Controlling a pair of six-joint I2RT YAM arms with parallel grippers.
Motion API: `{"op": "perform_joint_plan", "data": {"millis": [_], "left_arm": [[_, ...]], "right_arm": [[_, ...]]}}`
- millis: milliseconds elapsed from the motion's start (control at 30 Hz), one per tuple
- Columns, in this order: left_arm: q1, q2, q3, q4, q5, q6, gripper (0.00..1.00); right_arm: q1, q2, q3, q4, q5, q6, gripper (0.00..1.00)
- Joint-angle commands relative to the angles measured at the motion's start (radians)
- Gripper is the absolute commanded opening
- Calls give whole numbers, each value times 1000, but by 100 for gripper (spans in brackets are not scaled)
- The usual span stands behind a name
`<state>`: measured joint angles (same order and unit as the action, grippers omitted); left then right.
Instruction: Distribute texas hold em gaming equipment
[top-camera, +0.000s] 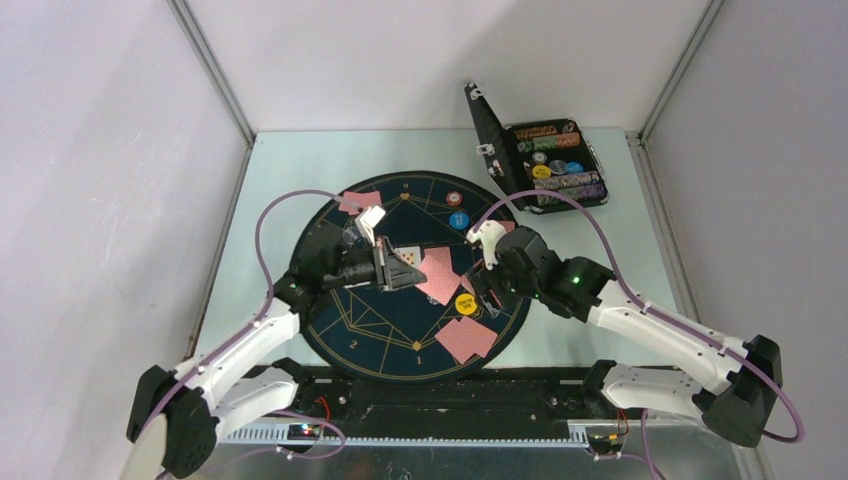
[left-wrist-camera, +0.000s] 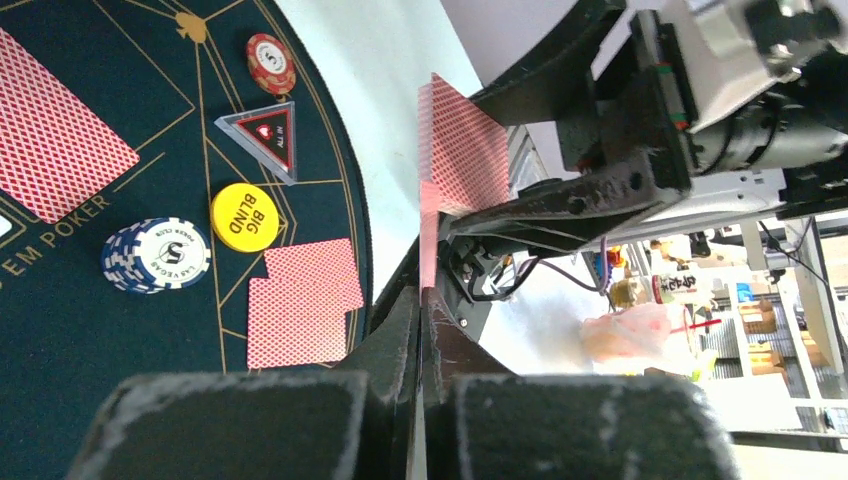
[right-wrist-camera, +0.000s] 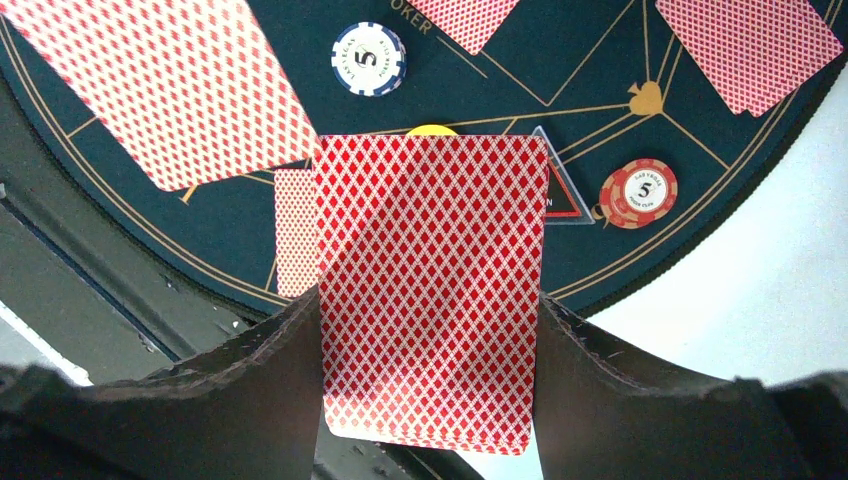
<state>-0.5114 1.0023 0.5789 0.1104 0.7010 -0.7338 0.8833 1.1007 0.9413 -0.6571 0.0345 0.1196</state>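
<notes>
Dealt: cards (top-camera: 465, 340) at 5, 11 o'clock (chips (top-camera: 465, 303) too).
Right gripper (right-wrist-camera: 430, 305): clamps remaining deck (right-wrist-camera: 430, 230).
Left gripper (left-wrist-camera: 422, 300): pinches one card (left-wrist-camera: 428, 240).

Top view looks down from behind on the round mat (top-camera: 352, 338), which both close wrist views share

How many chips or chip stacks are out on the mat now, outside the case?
5: a red chip at the far side, a blue stack just nearer, a yellow disc toward the near right, a blue-and-white stack near the middle, another red chip by the triangle. Others may be hidden.
</notes>
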Motion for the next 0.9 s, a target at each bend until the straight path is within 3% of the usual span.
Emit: {"op": "perform_joint_plan", "data": {"millis": [0,233,533,700,867], "left_arm": [[14,-88,-15,-68,-4,37,0],[24,-151,-35,-102,-34,45,0],[63,-104,-37,-73,-49,43,0],[89,153,88,-9,75,249,0],[100,595,415,-189,333,403,0]], "right_arm": [[-4,-22,16,37,20,1,0],[-4,-25,8,41,28,4,0],[-6,-44,2,43,36,10,0],[-6,-46,2,51,33,9,0],[-4,-65,-5,53,34,11,0]]}}
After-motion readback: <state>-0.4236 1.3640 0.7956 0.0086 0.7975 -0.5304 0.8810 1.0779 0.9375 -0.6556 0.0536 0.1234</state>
